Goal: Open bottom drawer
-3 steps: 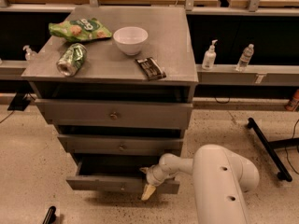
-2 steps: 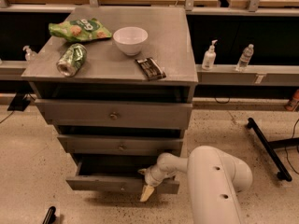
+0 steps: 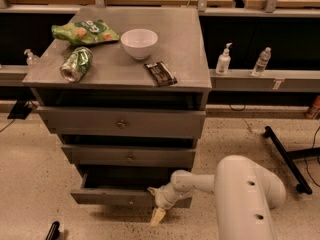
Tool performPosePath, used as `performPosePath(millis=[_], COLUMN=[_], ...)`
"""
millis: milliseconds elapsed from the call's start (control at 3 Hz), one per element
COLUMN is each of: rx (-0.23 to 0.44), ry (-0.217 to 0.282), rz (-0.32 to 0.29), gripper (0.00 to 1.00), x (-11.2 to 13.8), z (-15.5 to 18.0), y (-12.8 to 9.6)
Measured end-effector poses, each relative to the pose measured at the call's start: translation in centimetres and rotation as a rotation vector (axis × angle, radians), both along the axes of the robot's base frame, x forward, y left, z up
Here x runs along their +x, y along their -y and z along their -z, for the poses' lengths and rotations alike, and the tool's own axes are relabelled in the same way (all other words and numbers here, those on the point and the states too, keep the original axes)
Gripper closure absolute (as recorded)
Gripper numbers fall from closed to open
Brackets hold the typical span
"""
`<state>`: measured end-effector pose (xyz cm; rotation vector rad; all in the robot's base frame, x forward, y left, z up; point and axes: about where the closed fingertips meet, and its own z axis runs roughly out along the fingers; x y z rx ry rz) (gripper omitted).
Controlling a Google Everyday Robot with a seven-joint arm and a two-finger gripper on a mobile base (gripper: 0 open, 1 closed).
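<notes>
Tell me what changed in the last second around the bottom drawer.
Very little. The bulky white link of the arm shifted slightly toward the picture's right. The gripper stays at the front of the bottom drawer, which is pulled out about as far as before. The bowl, can, chip bag and snack bar on top have not moved.

soft overhead light; shadow beneath tool (image 3: 159, 215) at bottom drawer (image 3: 110, 197) front

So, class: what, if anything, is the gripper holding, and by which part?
It cannot be told: the gripper is at the right end of the bottom drawer front.
</notes>
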<state>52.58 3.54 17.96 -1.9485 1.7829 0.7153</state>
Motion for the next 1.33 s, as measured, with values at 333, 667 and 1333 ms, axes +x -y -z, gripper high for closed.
performPosePath(millis=[333,667,1333], rx=[-0.002,-0.002,-0.002], ry=[-0.063,-0.063,-0.063], rz=[0.018,0.018,0.018], gripper=[0.14,0.14,0.05], x=[-4.34,-4.25,-4.26], z=[-0.89,-0.91,-1.05], y=[0.33,0.31,0.31])
